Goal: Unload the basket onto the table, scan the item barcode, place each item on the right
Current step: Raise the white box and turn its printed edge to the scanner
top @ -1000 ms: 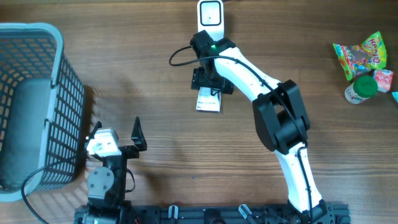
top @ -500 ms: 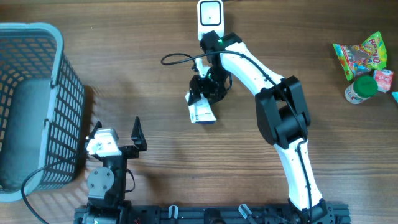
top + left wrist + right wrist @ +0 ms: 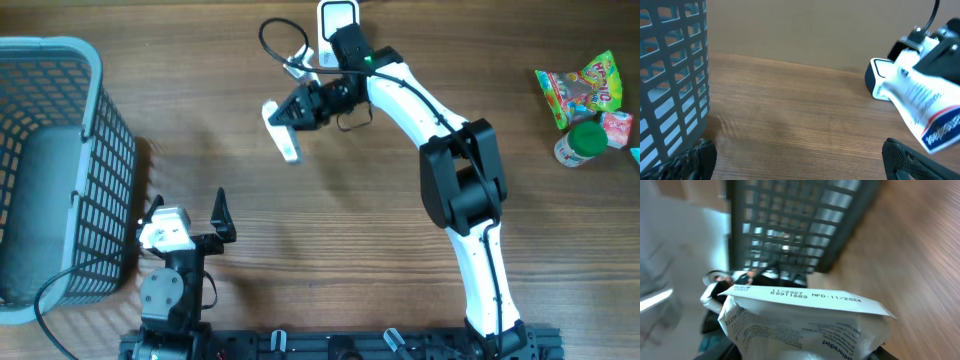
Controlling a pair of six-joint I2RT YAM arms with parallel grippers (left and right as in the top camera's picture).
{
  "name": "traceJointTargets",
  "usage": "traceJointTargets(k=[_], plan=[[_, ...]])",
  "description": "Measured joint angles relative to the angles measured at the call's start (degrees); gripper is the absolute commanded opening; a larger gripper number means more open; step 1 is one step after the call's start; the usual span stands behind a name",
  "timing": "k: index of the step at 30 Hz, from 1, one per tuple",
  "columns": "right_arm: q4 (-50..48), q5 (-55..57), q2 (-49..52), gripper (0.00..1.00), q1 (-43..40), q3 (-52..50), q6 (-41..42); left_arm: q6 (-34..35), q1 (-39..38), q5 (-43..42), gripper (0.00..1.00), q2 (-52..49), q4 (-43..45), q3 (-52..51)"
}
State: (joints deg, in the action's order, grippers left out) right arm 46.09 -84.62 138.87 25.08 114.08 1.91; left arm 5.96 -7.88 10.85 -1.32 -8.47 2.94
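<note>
A grey basket [image 3: 112, 180] sits far left; snack packets [image 3: 580, 88] far right.

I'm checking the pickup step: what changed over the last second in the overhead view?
The right pincer closed on the white packet, lifted it off the table and swung it left, now tilted. The left pincer, basket, scanner and snacks at the far right stayed put.
</note>
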Motion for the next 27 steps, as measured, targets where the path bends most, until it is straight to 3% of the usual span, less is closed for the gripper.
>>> traceJointTargets(k=[3,10,16,22,27], plan=[[-3.30,-3.91,0.00,0.55,0.04,0.07,5.64,-0.02,0.00,0.00,1.00,0.00,-0.02,0.00],[-2.67,-0.31,0.00,0.48,0.04,0.07,8.35,0.00,0.00,0.00,1.00,0.00,-0.02,0.00],[2.03,12.09,-1.25,0.48,0.04,0.07,8.61,0.00,0.00,0.00,1.00,0.00,-0.02,0.00],[6.95,21.53,-13.31,0.48,0.07,0.07,8.76,0.00,0.00,0.00,1.00,0.00,-0.02,0.00],[6.97,46.80,-18.47,0.48,0.37,0.26,8.74,0.00,0.00,0.00,1.00,0.00,0.00,0.00]])
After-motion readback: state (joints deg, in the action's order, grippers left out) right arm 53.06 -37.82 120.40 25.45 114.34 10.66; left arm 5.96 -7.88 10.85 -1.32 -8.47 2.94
